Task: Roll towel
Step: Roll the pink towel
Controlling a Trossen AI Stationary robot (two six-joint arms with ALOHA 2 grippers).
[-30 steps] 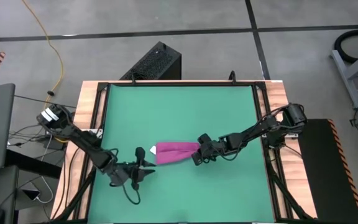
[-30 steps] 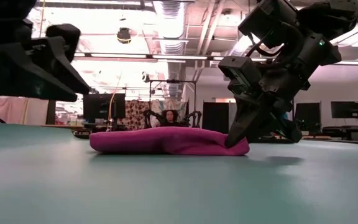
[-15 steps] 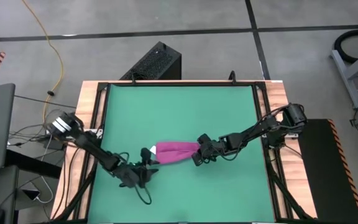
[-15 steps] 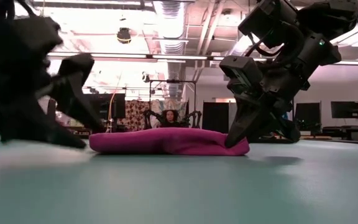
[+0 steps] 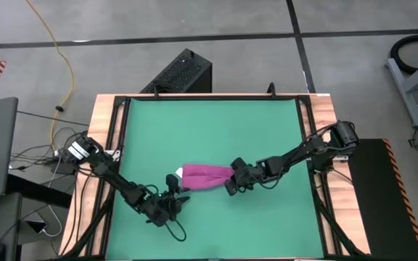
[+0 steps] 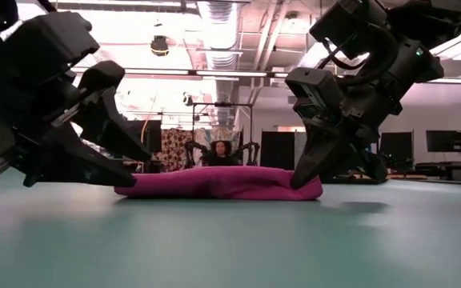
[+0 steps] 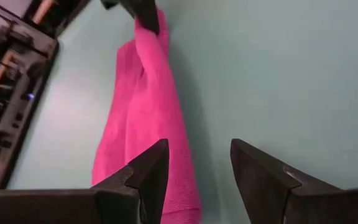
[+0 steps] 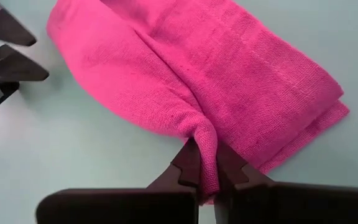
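The left gripper [image 5: 174,201] sits low over the green table mat [image 5: 209,130], toward the front of the table, at the end of a dark arm that stretches in from the left edge and bends down to the surface. Its two dark fingers [image 7: 148,171] are spread apart with part of the near end of the towel in the gap between them.

The magenta-purple soft cloth towel [image 5: 205,177] lies flat in a folded, elongated bundle around the middle of the mat, a bit toward the front. It's got a lengthwise crease running through it, pretty obvious in the right wrist view [image 8: 191,81].

At the towel's far end, the right gripper [image 5: 232,183] comes in on an arm reaching across from the table's right side, angled steeply down in the low view [image 6: 306,172]. Its fingers [image 8: 188,165] are pressed together on a pinched-up ridge of the fabric at that end.
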